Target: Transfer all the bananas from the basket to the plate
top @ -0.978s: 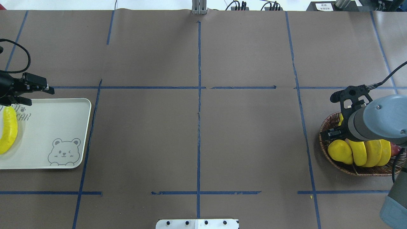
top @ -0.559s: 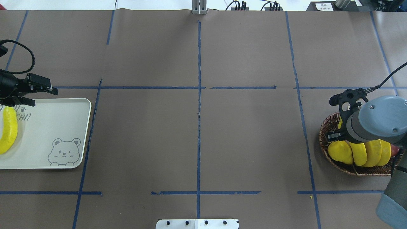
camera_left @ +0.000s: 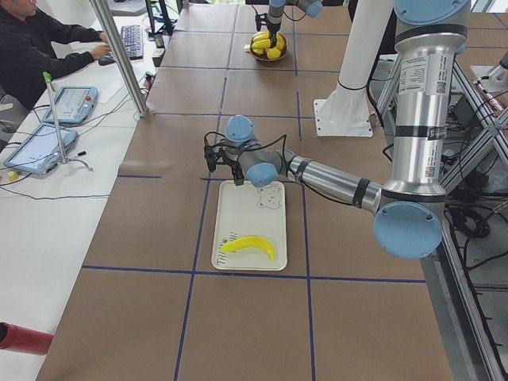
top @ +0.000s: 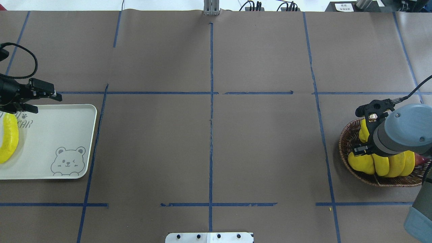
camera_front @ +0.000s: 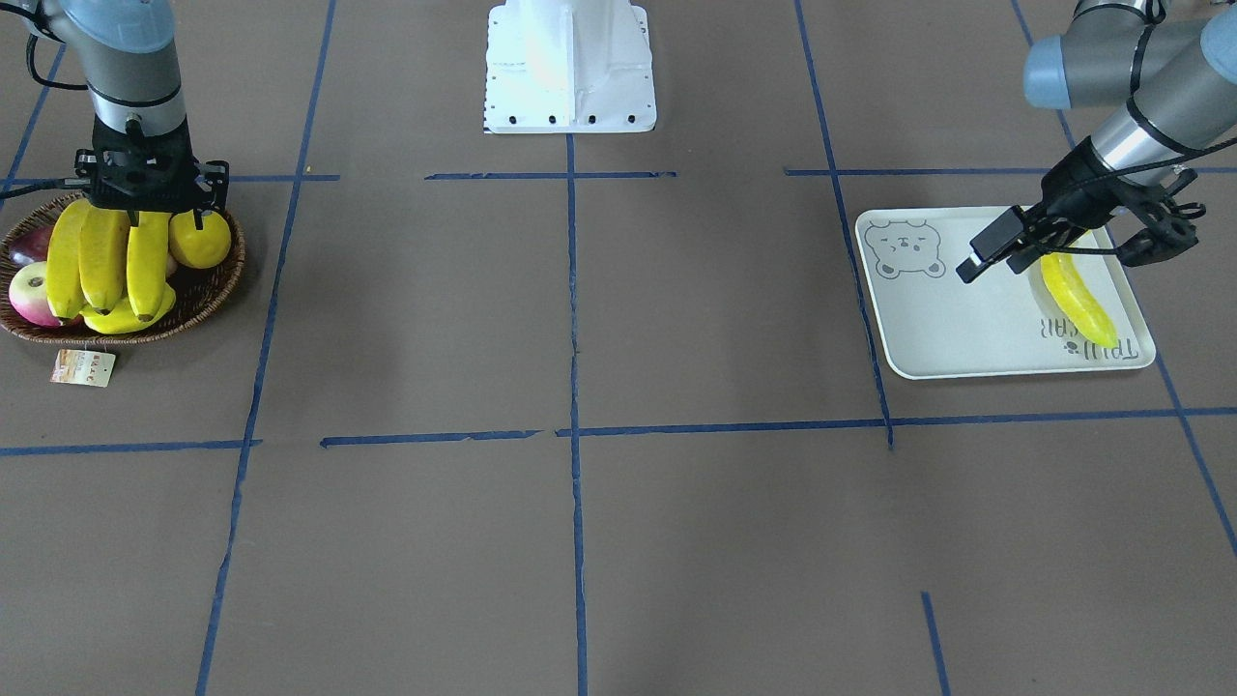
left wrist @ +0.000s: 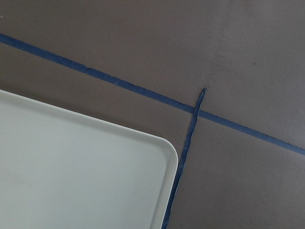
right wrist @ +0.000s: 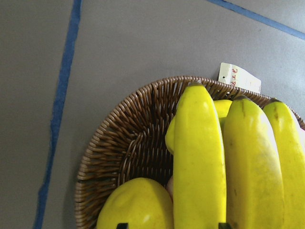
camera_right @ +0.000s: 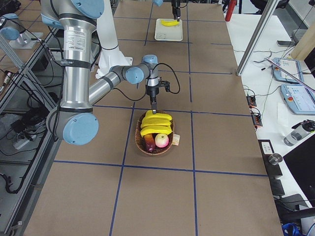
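Done: one banana point(camera_front: 1078, 300) on plate point(camera_front: 937, 324), right of front view. Remaining: at least four bananas point(camera_front: 101, 261) in basket point(camera_front: 217, 280), far left; count uncertain underneath. Right gripper point(right wrist: 170, 225) jaws apart, straddling one. Left gripper point(top: 47, 104) apart, empty, over plate corner.

Robot lab: taped table point(top: 263, 152), operator desk point(camera_left: 71, 206)

Flat table surface covered in brown paper point(top: 263, 152), crossed by grid of dark-blue tape lines point(top: 211, 135). Rectangular off-white tray with grey bear drawing point(top: 60, 131) at robot's left end. Oval dark-brown wicker basket point(top: 349, 135) at right end, small paper tag point(camera_front: 83, 367) flat on paper just beside it. White metal base plate point(camera_front: 570, 87) at robot-side edge, centre.
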Motion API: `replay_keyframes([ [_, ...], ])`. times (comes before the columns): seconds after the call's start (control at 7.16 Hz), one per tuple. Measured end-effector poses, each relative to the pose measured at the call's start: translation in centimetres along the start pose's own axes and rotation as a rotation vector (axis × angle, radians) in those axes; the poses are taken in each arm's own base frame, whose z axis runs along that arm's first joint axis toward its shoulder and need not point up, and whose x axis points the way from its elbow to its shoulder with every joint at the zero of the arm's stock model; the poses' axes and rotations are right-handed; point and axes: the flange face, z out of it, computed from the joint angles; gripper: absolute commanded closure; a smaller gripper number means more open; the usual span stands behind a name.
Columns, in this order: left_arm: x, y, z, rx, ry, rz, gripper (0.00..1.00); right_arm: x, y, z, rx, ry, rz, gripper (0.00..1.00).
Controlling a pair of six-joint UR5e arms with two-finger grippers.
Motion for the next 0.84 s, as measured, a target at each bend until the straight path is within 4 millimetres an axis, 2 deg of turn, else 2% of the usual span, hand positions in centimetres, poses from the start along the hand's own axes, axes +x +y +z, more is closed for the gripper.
replay_keyframes([
  [0.56,0.1,0.0,0.0,0.0,0.001,0.0,0.01,0.7,0.4,1.3,-0.033,0.019,0.01,0.34],
  [0.84,0.1,0.0,0.0,-0.001,0.001,0.0,0.01,0.8,0.4,1.9,-0.041,0.026,0.013,0.45],
])
